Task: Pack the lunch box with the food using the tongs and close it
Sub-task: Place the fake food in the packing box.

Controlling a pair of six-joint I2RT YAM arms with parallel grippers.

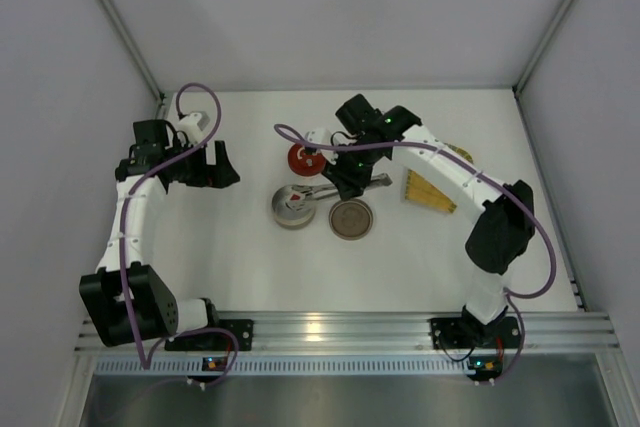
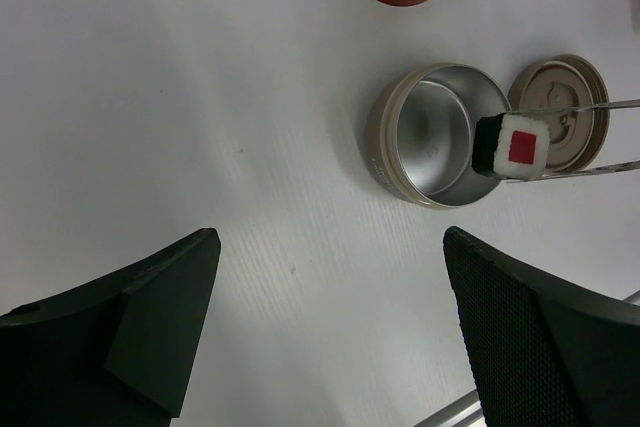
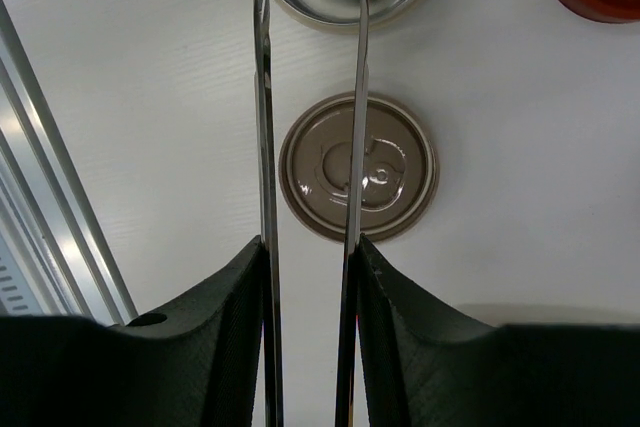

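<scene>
The right jaws are clamped on the tongs (image 3: pixel 264 127), whose two slim metal arms run out between the black pads, squeezed close together. At their far tips the tongs pinch one piece of the food (image 2: pixel 510 147), a white block with a black band and a red square on its face. This piece sits at the rim of the open lunch box (image 2: pixel 425 135), a round tan tin with a shiny steel inside, on the side towards the tan lid (image 3: pixel 357 167). Whether it touches the rim cannot be told. The tan lid lies flat on the white surface (image 2: pixel 200 97) just beside the lunch box, under the tongs' arms. A red round lid (image 1: pixel 302 158) lies near, farther from the arms' bases. A yellow woven mat (image 1: pixel 430 190) lies to the right, partly under the right arm. The left jaws are spread wide and grip nothing, hanging over bare surface well to the left of the lunch box.
</scene>
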